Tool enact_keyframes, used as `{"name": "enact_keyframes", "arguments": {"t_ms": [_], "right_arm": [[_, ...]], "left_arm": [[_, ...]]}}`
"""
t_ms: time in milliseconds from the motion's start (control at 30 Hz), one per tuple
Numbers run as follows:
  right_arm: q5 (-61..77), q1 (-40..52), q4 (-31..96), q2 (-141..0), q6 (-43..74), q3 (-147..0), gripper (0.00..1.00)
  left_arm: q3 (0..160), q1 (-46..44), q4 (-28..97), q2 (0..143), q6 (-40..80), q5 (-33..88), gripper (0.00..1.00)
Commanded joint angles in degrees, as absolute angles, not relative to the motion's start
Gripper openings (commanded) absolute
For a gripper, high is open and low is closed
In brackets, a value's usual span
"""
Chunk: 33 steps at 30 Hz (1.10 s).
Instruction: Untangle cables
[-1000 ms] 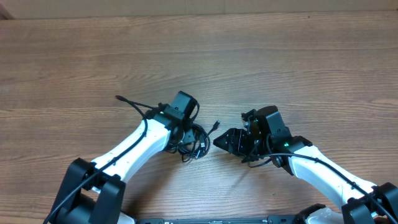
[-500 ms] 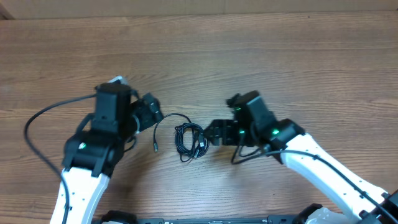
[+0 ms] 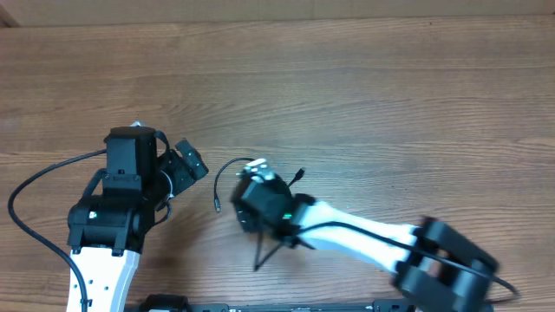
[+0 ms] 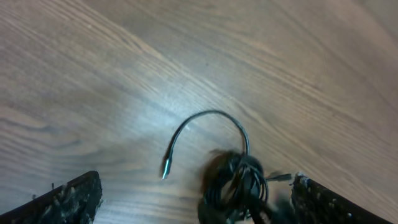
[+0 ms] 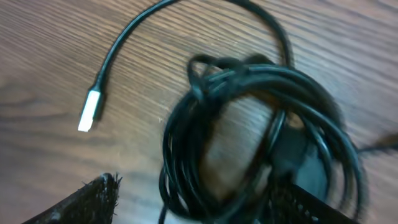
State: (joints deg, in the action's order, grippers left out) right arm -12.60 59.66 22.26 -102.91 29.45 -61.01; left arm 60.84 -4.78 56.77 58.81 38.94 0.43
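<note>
The cables lie as a black coiled bundle (image 5: 249,118) on the wooden table. One loose end curves out to a silvery plug (image 5: 89,111), which also shows in the overhead view as the plug (image 3: 215,205). My right gripper (image 5: 199,205) is open and low over the bundle, with coils lying between its fingers (image 5: 81,202). From overhead, the right wrist (image 3: 260,201) hides most of the bundle. My left gripper (image 4: 199,208) is open and empty, to the left of the bundle (image 4: 239,186) and facing it. From overhead, the left gripper (image 3: 189,169) stands apart from the cables.
The wooden table (image 3: 364,95) runs bare behind the arms. A thick black arm wire (image 3: 35,182) loops out to the left of the left arm. A second small plug (image 3: 299,176) sticks out just right of the right wrist.
My left gripper opened, let go of the cable end and drew back to the left. The right arm swung left and now sits over the bundle.
</note>
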Motion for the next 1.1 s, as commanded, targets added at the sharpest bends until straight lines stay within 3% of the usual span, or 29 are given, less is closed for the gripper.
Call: {"name": "enact_keyframes", "arguments": {"t_ms": [0, 133, 467, 667, 933, 1067], "right_arm": [[-23.22, 61.87, 23.57, -109.75, 28.40, -69.63, 0.73], [-27.97, 63.11, 27.24, -115.28, 28.40, -75.68, 0.66], [-29.95, 63.68, 28.62, -116.51, 27.99, -76.90, 0.66], [-21.96, 63.83, 28.18, -117.60, 29.61, -76.90, 0.46], [-22.37, 62.59, 29.71, -122.10, 36.32, -76.90, 0.44], [-22.00, 61.73, 30.83, -122.04, 36.47, -77.34, 0.30]], "left_arm": [[60.93, -4.45, 58.39, 58.00, 38.11, 0.69, 0.97], [60.90, -4.45, 60.10, 58.00, 38.11, 0.69, 0.98], [60.93, -4.45, 60.88, 58.00, 38.15, -1.67, 0.99], [60.90, -4.40, 60.86, 58.00, 38.81, -4.10, 1.00], [60.90, -4.40, 61.78, 58.00, 38.76, -4.64, 0.99], [60.93, -4.40, 62.78, 58.00, 38.76, -4.97, 0.99]]}}
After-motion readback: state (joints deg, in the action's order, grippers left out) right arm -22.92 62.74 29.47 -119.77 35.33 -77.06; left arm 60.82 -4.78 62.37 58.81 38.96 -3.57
